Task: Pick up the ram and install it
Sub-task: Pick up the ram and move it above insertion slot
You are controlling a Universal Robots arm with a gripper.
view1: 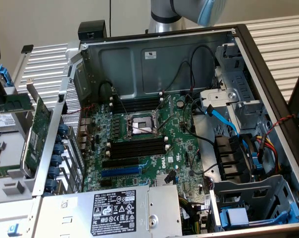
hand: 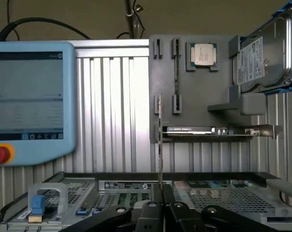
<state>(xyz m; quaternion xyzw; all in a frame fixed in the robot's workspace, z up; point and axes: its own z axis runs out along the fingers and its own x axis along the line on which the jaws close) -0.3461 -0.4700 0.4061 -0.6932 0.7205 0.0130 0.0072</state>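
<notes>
Black gripper (hand: 160, 191) right up against the wrist camera, jaws pinched together on the ram (hand: 159, 140). That long thin stick stands straight out of the claw and we're looking at it dead edge-on, so it reads as one narrow line. Its label and chips can't be made out from this angle. So the ram is up in the claw, with the open grey computer case (hand: 136, 176) lying just beyond the fingers.

Behind it is a grey fixture plate (hand: 199, 96) carrying one square silver processor chip (hand: 203, 54). It also holds one silver hard drive (hand: 262, 53), partly cut off by the frame edge, and one expansion card with a metal bracket (hand: 209, 130), also edge-on. One light-blue teach pendant (hand: 32, 96) with one red stop button (hand: 0, 153) is there too, its screen too washed out to read and one side cut off.

Over to the exterior view: the grey robot arm (view1: 162, 15) pokes in above the case's back wall (view1: 139, 59), most of it cut off. Inside the case lies one green motherboard (view1: 154, 163) with one silver processor socket (view1: 139, 126) in the middle. There are two banks of black memory slots with white end clips, one far bank (view1: 137, 104) and one near bank (view1: 138, 148). The slots per bank are hard to count. Add one blue data cable (view1: 224, 119) and one silver power supply with a black label (view1: 115, 208) at the near edge. Black cables hide parts of the board.
</notes>
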